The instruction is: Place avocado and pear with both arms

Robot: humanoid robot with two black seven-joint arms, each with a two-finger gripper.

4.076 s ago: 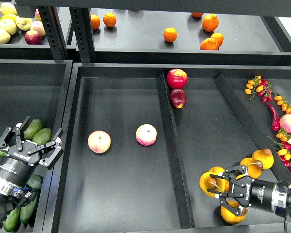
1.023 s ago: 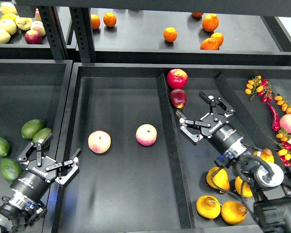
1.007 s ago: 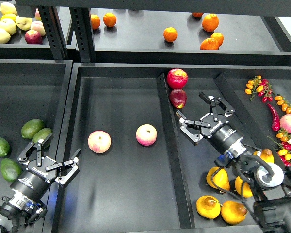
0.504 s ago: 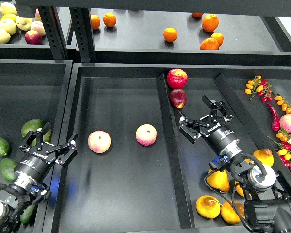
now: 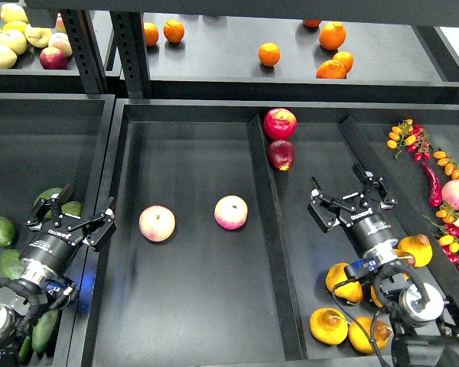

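Several dark green avocados lie in the left bin: one at the far left point(image 5: 0, 229), one point(image 5: 49, 196) partly hidden behind my left gripper, one lower down point(image 5: 12, 263). My left gripper point(image 5: 73, 215) is open and empty, right over the avocados by the bin's right wall. Several yellow-orange pears lie in the right compartment's near end: point(image 5: 343, 281), point(image 5: 327, 325), point(image 5: 415, 248), point(image 5: 365, 335). My right gripper point(image 5: 348, 201) is open and empty, above the compartment floor just beyond the pears.
Two peaches point(image 5: 157, 223) point(image 5: 231, 212) lie in the middle tray. Two red apples point(image 5: 279, 122) point(image 5: 280, 154) sit by the divider point(image 5: 264, 206). Oranges point(image 5: 268, 54) and yellow-green apples point(image 5: 0, 55) are on the back shelf. Cherry tomatoes and chillies point(image 5: 432, 180) lie at the right.
My right gripper has pulled back right and toward me, nearer the pears. My left gripper has moved up and left over the avocados. Both stay open and empty.
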